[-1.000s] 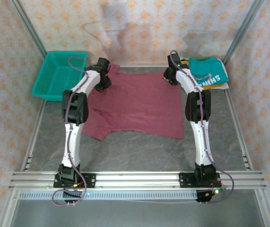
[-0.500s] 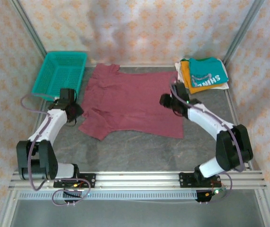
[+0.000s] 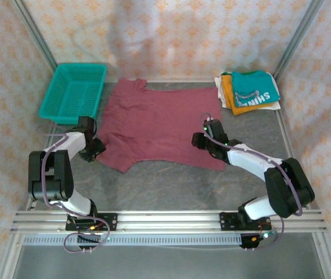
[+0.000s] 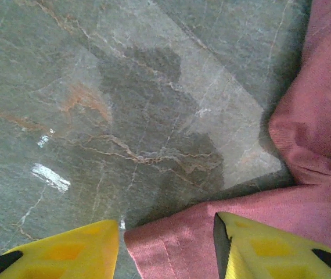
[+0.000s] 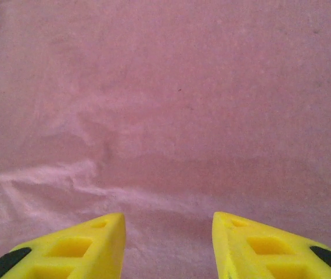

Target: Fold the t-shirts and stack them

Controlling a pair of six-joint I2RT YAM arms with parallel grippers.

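A maroon t-shirt (image 3: 154,122) lies spread flat in the middle of the table. My left gripper (image 3: 94,148) hovers low at the shirt's left sleeve. In the left wrist view its yellow fingers (image 4: 67,253) stand apart, and the sleeve hem (image 4: 174,247) lies on the table between them, ungripped. My right gripper (image 3: 198,140) is over the shirt's near right part. Its fingers (image 5: 78,247) are spread above smooth maroon cloth (image 5: 165,116) and hold nothing. Folded t-shirts are stacked at the back right: teal (image 3: 254,88) on top, orange-yellow (image 3: 229,93) and cream (image 3: 219,81) beneath.
A teal mesh basket (image 3: 72,90) stands at the back left, just beyond the left gripper. Bare grey marbled table (image 3: 171,186) runs between the shirt's near hem and the arm bases. Metal frame posts and patterned curtains close in the sides.
Both arms have drawn back from the shirt's far edge to its near half. Both jaws have opened, and the shirt now lies flat and released.
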